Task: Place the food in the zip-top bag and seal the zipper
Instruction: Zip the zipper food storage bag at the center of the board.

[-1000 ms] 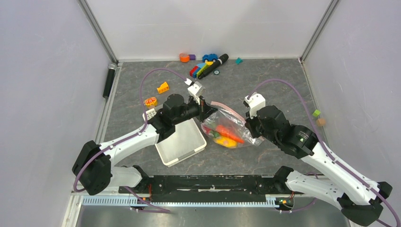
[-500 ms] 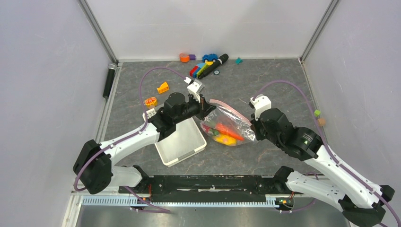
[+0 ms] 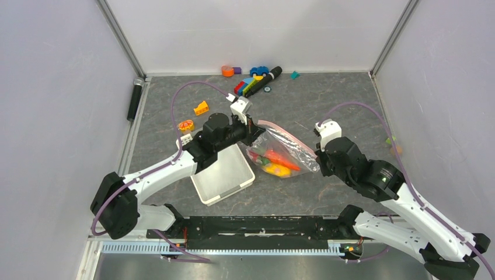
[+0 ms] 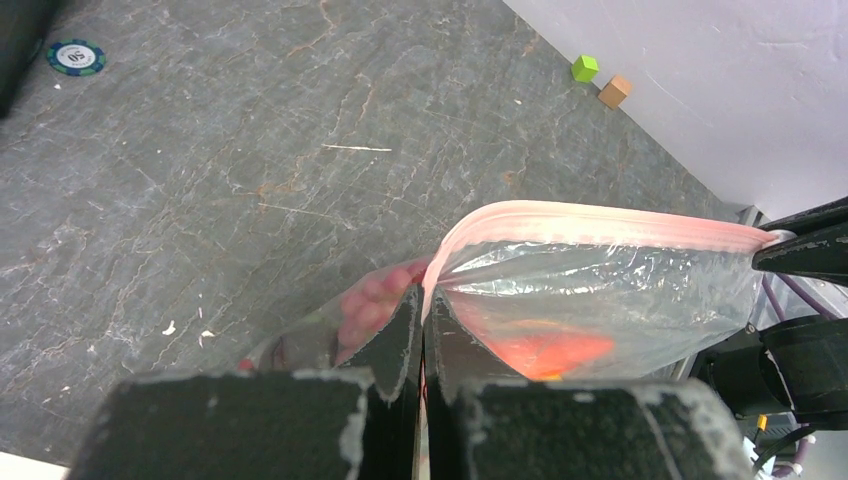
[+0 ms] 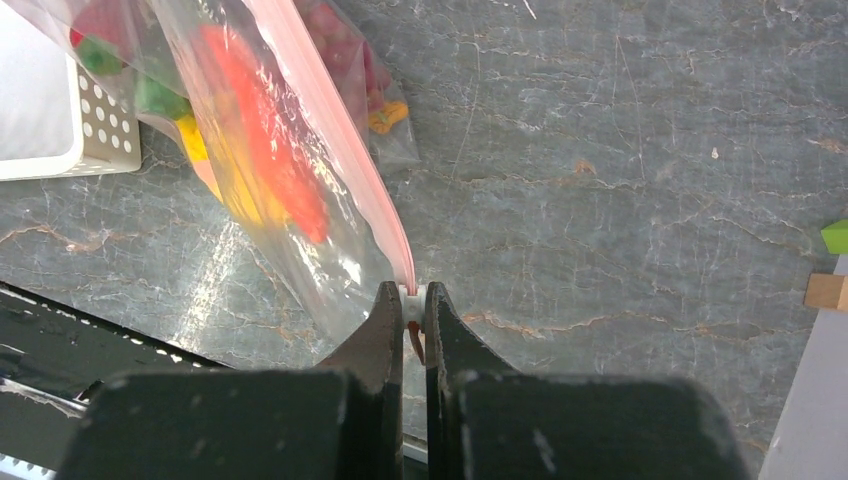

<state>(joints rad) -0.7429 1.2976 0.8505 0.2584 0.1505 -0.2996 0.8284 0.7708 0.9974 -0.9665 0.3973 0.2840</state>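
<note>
The zip-top bag [image 3: 284, 153] hangs stretched between my two grippers, just above the table. Inside it lies the food: an orange-red chilli [image 5: 272, 140], a yellow piece [image 5: 225, 175], green pieces [image 5: 150, 97] and red grapes [image 4: 372, 297]. My left gripper [image 3: 252, 129] is shut on the bag's corner [image 4: 422, 300], at one end of the mouth. The pink zipper [image 4: 600, 220] runs taut from there to my right gripper [image 3: 319, 165]. That gripper [image 5: 413, 298] is shut on the zipper's small white slider at the strip's [image 5: 345, 160] far end.
A white slotted basket [image 3: 205, 189] stands under the left arm, beside the bag. Coloured blocks and a toy car [image 3: 252, 81] lie at the back. A yellow block [image 3: 201, 108] and an orange piece [image 3: 186, 125] lie at left. Green [image 5: 838, 237] and tan [image 5: 825, 292] cubes sit by the right wall.
My right gripper has drawn away to the right and nearer along the zipper, and the bag's mouth has stretched out straighter. The left gripper has held its place.
</note>
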